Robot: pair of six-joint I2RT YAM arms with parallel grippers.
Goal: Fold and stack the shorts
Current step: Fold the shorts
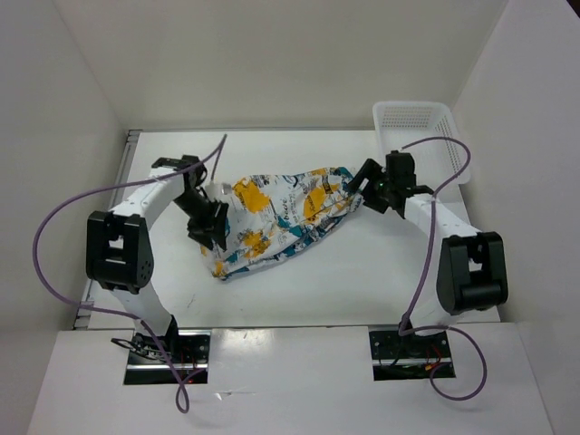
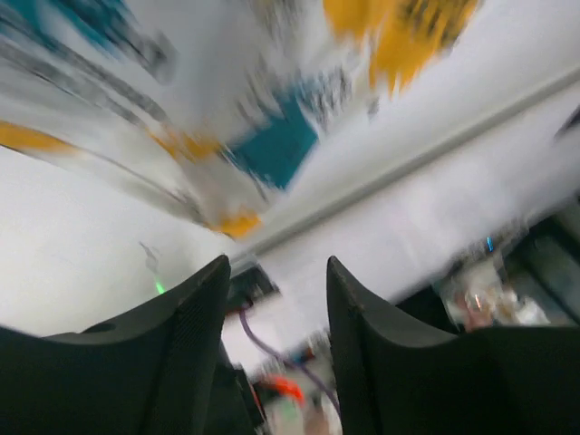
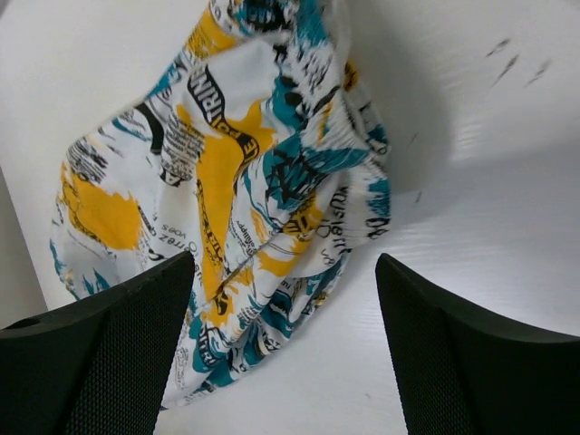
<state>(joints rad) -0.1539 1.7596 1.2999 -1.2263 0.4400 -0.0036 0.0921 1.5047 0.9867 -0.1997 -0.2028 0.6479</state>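
Fold step, looks half done; shorts (image 1: 276, 222) lie crumpled on table (image 1: 362, 272) between arms; left gripper (image 2: 276, 267) fingers apart, empty; right gripper (image 3: 283, 263) spread wide, empty; next move probably needs grips on opposite edges.

one pair of shorts (image 1: 276, 222) — a single printed garment. one basket (image 1: 412, 107), white mesh. one tabletop (image 1: 362, 281) under both.

two arms: the left arm (image 1: 122, 245) and the right arm (image 1: 467, 267). two hands, one per arm — the left hand (image 1: 211, 240) and the right hand (image 1: 355, 190). each hand has two fingers, so four in all: one pair (image 2: 195, 335) fills the left wrist view, the other pair (image 3: 109, 353) the right wrist view.

two purple cables, the left cable (image 1: 36, 243) and the right cable (image 1: 444, 139). two base plates (image 1: 168, 355) at the near edge.
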